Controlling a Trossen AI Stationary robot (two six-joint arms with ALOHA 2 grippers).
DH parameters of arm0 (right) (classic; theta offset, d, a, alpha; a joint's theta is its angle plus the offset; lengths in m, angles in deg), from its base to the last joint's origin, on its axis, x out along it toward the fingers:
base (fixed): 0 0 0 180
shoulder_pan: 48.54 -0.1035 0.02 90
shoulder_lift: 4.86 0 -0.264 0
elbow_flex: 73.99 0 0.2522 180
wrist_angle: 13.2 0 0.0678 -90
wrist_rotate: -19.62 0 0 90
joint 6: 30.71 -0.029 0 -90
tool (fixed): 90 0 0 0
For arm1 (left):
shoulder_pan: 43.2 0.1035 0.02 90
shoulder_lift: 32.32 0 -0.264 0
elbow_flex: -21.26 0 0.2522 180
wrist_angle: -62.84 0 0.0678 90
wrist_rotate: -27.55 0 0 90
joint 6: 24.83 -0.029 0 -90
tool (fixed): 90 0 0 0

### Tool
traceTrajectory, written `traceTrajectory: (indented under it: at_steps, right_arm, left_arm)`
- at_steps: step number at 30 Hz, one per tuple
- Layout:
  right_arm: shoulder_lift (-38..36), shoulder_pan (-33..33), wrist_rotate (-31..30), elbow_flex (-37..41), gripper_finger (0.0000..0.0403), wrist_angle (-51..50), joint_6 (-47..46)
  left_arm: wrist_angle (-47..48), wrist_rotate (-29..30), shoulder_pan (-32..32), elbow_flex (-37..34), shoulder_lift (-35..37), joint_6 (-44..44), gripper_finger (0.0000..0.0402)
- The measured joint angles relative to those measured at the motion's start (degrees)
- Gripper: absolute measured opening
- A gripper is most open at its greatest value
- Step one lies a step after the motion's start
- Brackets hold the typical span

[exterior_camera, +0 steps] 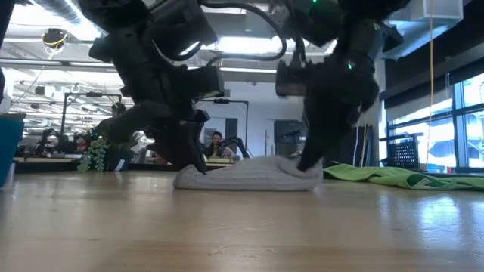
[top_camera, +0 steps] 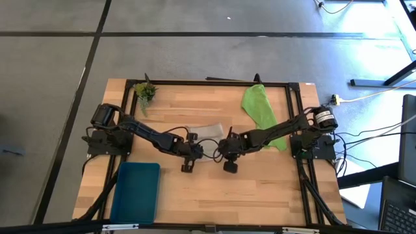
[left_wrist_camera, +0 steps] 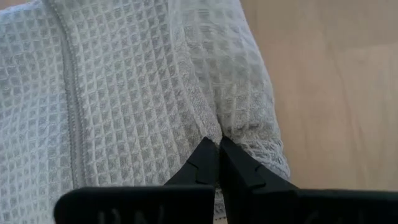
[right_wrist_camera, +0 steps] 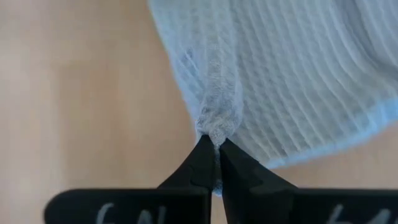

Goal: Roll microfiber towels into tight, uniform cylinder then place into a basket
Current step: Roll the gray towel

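**Operator:** From my seat, going left to right on the worktop (top_camera: 260,188): the basket (top_camera: 136,192) sits at the near left corner, flat on the wood, with nothing showing inside it. Behind it, at the far left corner, lies a small plant sprig (top_camera: 144,92).

**Observer:** And the left arm?

**Operator:** It reaches in from the left edge toward the middle. I see its left pincer (left_wrist_camera: 218,151) pinched tight on a fold of the grey towel (top_camera: 207,132), the two fingertips pressed together with the waffle cloth bunched between them. The grey towel lies in the middle of the worktop, and in the low view it looks like a low, loose mound (exterior_camera: 249,174) resting on the wood, not a neat cylinder.

**Observer:** The right side?

**Operator:** The right arm comes in from the right edge and meets the same cloth from the other end. The right pincer (right_wrist_camera: 217,147) is also clamped on the grey towel, holding a puckered bit of its edge right at the fingertips. Both pincers stand close to each other over the middle of the worktop.

**Observer:** The other towel?

**Operator:** The green towel (top_camera: 260,107) lies spread out toward the far right, partly under the right arm, well apart from the basket. Neither pincer touches it.
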Motion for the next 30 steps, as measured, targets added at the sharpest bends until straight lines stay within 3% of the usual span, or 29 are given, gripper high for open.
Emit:
traceTrajectory:
  at_steps: [4,9,30]
  right_arm:
    - [0.0,-0.1,2.3,-2.7,0.0015,0.3,2.5]
    - [0.0,0.9,0.2,-3.1,0.0015,0.5,2.5]
    - [2.8,6.8,0.7,5.1,0.0015,12.0,0.7]
  left_arm:
    - [0.1,0.0,-1.1,0.0,0.0,1.4,0.0]
    - [0.3,0.2,-2.7,0.0,0.0,2.0,0.0]
    - [0.8,2.9,-4.1,0.0,0.0,3.2,0.0]
